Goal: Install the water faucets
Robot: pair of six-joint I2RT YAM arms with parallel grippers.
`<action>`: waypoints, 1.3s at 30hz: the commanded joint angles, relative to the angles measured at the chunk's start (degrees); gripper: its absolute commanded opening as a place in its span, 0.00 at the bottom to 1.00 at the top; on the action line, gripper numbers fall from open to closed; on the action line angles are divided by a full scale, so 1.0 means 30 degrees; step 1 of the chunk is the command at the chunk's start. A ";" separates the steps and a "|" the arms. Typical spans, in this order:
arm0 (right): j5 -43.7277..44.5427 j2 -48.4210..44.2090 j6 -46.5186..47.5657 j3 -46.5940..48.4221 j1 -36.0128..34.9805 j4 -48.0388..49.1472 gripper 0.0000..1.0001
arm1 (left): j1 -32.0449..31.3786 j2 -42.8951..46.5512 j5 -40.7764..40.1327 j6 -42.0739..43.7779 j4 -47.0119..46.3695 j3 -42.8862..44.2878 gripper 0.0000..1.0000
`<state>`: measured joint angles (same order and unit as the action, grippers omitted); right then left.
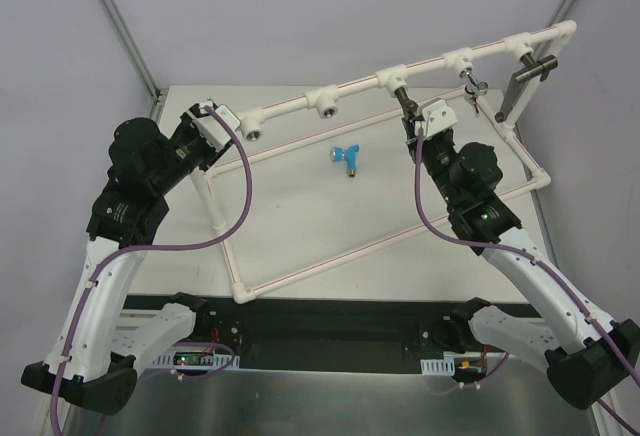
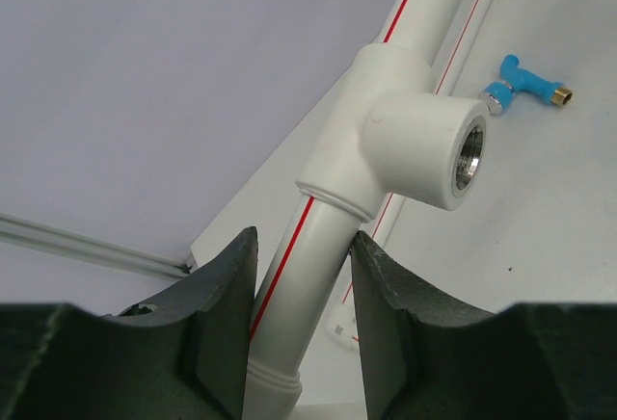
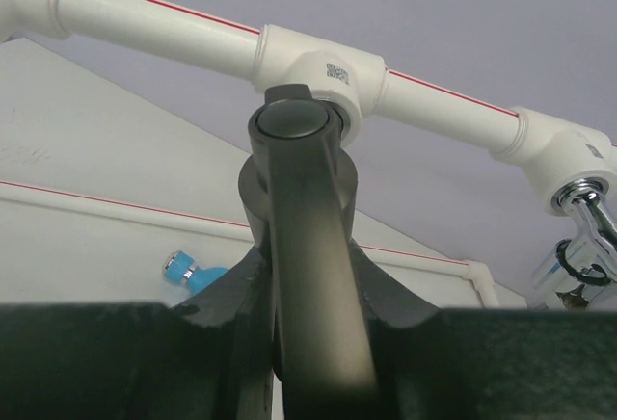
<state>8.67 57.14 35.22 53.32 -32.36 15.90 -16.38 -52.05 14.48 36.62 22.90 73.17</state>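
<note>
My right gripper (image 1: 411, 119) is shut on a dark grey metal faucet (image 1: 403, 99), which it holds against a tee socket on the white pipe frame's top rail (image 1: 360, 86). In the right wrist view the faucet (image 3: 304, 179) rises between the fingers (image 3: 231, 295) to the socket (image 3: 323, 68). The blue-handled faucet (image 1: 346, 158) lies loose on the table inside the frame; it also shows in the left wrist view (image 2: 521, 83) and the right wrist view (image 3: 188, 271). My left gripper (image 1: 222, 121) clamps the white pipe (image 2: 304, 275) just below the end socket (image 2: 469, 155).
An open socket (image 1: 326, 108) sits between my grippers. A chrome tap (image 1: 470, 81) and another dark tap (image 1: 530, 71) hang from the rail's right end. The frame's lower bars (image 1: 330, 261) lie across the table. The purple cables (image 1: 245, 186) loop near both arms.
</note>
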 commanded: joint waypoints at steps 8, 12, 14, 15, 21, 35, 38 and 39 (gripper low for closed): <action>-0.1805 0.1459 0.0769 0.0800 0.0444 -0.2925 0.02 | -0.0106 0.0300 0.1794 -0.2304 0.1743 -0.0717 0.00; -0.1920 0.1693 -0.0458 0.1181 0.0620 -0.3278 0.02 | -0.0106 0.0388 0.1882 -0.2363 0.1743 -0.0775 0.00; -0.1980 0.1868 -0.1830 0.1357 0.0766 -0.3542 0.02 | -0.0106 0.0475 0.1911 -0.2392 0.1714 -0.0834 0.00; -0.2155 0.1928 -0.2302 0.1387 0.0767 -0.3571 0.01 | -0.0106 0.0505 0.1854 -0.2422 0.1743 -0.0863 0.00; -0.2537 0.2133 -0.5961 0.0743 0.0913 -0.2664 0.02 | -0.0106 0.0652 0.2000 -0.2510 0.1626 -0.1039 0.00; -0.3440 0.2631 -1.4046 0.0684 0.1673 -0.2312 0.02 | -0.0106 0.0886 0.2263 -0.2656 0.1539 -0.1215 0.00; -0.3884 0.2836 -1.5457 0.0625 0.2083 -0.2312 0.01 | -0.0106 0.0915 0.2234 -0.2656 0.1538 -0.1244 0.00; -0.4059 0.2865 -1.6448 0.0596 0.2201 -0.2312 0.02 | -0.0106 0.0944 0.2234 -0.2685 0.1538 -0.1273 0.00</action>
<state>2.11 59.42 -1.37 56.86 -26.74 12.71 -16.01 -50.76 14.70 36.23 20.08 70.91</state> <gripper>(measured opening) 0.260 0.379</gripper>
